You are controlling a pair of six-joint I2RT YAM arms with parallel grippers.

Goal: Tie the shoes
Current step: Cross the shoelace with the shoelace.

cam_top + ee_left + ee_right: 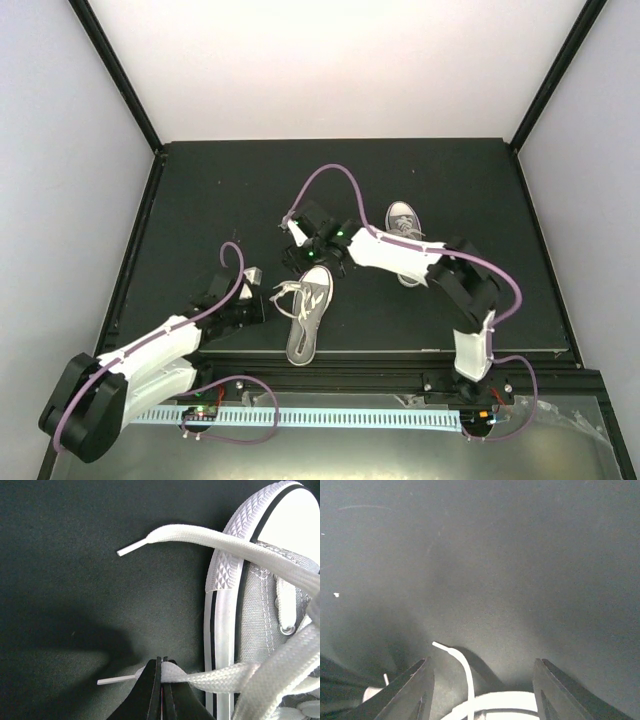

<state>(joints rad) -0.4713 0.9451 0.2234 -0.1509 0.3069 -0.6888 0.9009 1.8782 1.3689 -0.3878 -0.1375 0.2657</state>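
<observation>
One grey sneaker (309,316) with a white toe cap lies near the table's front edge, its white laces loose. The other sneaker (404,228) lies further back and right, partly hidden by my right arm. My left gripper (264,297) sits just left of the near sneaker. In the left wrist view the left gripper (163,672) is shut on a white lace (200,677) close to its tip, beside the sneaker's sole (223,630). A second lace end (200,534) lies free across the toe. My right gripper (298,257) hovers by the toe; in the right wrist view the right gripper (482,661) is open with a lace end (463,664) between its fingers, untouched.
The black table mat (230,200) is bounded by a raised black frame and white walls. My right arm (420,262) stretches across the middle of the mat over the far sneaker. A perforated rail (330,415) runs along the near edge.
</observation>
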